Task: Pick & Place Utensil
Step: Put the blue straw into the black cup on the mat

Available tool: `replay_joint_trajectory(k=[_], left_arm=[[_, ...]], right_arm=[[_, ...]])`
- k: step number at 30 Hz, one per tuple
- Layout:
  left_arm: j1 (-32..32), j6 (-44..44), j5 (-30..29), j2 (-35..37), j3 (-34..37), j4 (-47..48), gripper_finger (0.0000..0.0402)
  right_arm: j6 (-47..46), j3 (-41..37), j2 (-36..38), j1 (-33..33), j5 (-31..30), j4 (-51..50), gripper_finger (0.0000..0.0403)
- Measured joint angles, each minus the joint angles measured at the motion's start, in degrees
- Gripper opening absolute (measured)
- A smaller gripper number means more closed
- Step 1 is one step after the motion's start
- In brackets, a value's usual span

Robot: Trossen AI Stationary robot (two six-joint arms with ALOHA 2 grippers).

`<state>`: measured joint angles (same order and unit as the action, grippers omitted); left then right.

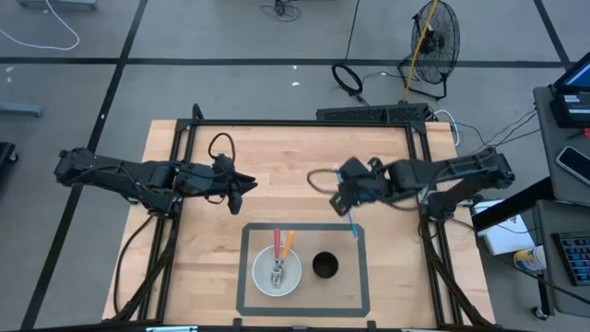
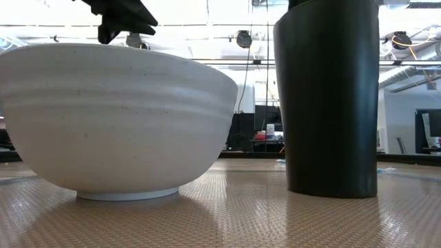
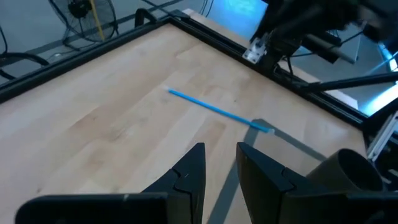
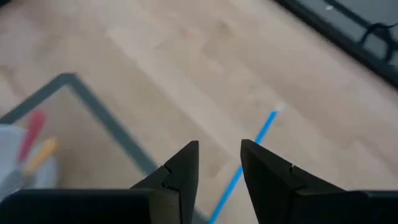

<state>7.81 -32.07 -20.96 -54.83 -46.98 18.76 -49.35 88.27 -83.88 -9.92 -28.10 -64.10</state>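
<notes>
Blue utensil (image 1: 351, 224): a thin, straight stick lying flat on the wooden desk (image 1: 277, 171), its lower end crossing the grey tape outline (image 1: 361, 267). White bowl (image 1: 277, 272) inside the outline, holding a red-handled (image 1: 277, 242) and an orange-handled utensil (image 1: 287, 244). Black cup (image 1: 324, 266) upright just beside the bowl.

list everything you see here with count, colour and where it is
table: one, light wood, black frame round it
tape outline: one, grey rectangle, near edge of table
bowl: one, white, inside outline, left part
red-handled utensil: one, in bowl
orange-handled utensil: one, in bowl
cup: one, black, inside outline, right of bowl
blue utensil: one, on table, crossing outline's far right corner
fan: one, black, floor beyond table
left gripper: one, dark, open, empty, over table left of centre
right gripper: one, dark, open, above blue utensil
</notes>
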Motion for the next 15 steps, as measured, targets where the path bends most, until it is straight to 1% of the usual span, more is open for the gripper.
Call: replay_joint_trajectory(k=[1,4,7,11,15], left_arm=[[0.0,-0.4,0.0,0.0,0.0,0.0,0.0093],[0.0,-1.9,-0.1,0.0,0.0,0.0,0.0093],[0.0,-2.7,-1.1,0.0,0.0,0.0,0.0093],[0.0,-3.0,-2.3,0.0,0.0,-0.2,0.0093],[0.0,-3.0,-3.4,0.0,0.0,-0.3,0.0093]], right_arm=[[1.4,0.0,0.0,1.6,0.9,-0.1,0.0119],[5.4,0.0,0.0,7.0,6.0,-0.8,0.0126],[9.0,-2.3,0.1,11.7,7.8,0.3,0.0138],[11.9,-9.2,-0.1,17.2,14.1,5.5,0.016],[11.7,-17.1,0.0,21.5,19.8,12.7,0.0184]])
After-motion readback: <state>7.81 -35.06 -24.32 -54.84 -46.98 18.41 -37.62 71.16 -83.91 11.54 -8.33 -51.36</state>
